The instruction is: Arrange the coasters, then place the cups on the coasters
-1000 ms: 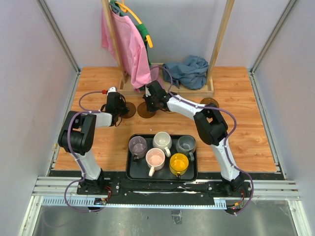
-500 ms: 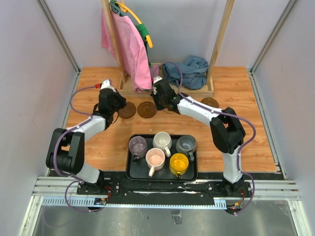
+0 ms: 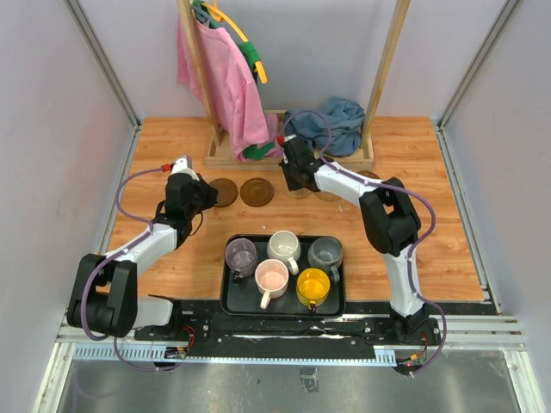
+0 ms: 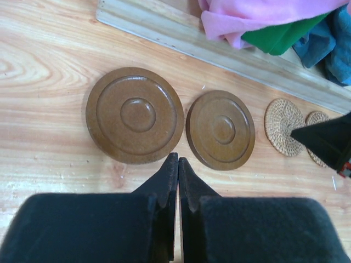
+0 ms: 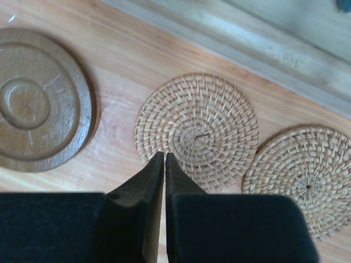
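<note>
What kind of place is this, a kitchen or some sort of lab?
Probably a robot test booth, not a kitchen: two arms bolted to a metal rail, plain panels walling in a wooden table, plus a tray of mugs and a clothes rack.

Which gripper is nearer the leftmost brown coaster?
Left. The left gripper is just beside the leftmost brown coaster; the right gripper is past the second brown coaster, at a woven coaster.

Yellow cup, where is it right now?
In the top view, the yellow cup sits in the black tray near the arms' bases, on the tray's right side, beside the pink cup and just in front of the grey-blue cup.
</note>
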`<state>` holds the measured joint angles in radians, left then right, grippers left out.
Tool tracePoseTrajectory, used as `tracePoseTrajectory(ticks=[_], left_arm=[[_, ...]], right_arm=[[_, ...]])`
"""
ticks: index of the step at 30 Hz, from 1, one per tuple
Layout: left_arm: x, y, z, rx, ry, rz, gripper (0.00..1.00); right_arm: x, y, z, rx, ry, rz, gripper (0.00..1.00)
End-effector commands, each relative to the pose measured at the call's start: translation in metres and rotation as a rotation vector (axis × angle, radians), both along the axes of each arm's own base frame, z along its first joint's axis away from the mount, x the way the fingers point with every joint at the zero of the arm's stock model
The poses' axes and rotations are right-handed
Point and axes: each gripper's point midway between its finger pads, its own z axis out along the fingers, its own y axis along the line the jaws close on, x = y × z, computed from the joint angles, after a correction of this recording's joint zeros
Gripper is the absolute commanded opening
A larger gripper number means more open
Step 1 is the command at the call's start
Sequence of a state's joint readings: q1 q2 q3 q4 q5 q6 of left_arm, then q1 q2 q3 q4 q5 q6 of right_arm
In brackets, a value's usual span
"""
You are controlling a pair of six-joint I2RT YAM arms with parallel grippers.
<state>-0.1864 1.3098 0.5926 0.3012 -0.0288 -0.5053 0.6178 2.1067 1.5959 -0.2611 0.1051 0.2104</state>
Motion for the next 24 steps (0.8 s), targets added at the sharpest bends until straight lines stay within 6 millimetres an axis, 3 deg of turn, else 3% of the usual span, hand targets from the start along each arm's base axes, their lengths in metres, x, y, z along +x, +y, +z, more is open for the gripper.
tracePoseTrajectory(ticks=[1,8,18,24], left_arm=[[-0.009,-0.003,0.004,-0.012,-0.017,-0.027,0.04],[-0.02,-0.004,-0.005,-0.024,-0.01,-0.038,0.04],[-0.029,0.015,-0.002,0.014,-0.035,0.043,0.04],[-0.032,0.015,-0.005,0.006,-0.027,0.046,0.05]], right_arm=[[0.022,-0.006,0.001,-0.011,-0.005,-0.019,0.05],[0.041,-0.021,-0.004,-0.008,0.01,-0.06,0.05],[0.031,-0.036,-0.02,-0.047,0.046,-0.087,0.04],[0.023,-0.035,-0.032,-0.039,0.086,-0.083,0.03]])
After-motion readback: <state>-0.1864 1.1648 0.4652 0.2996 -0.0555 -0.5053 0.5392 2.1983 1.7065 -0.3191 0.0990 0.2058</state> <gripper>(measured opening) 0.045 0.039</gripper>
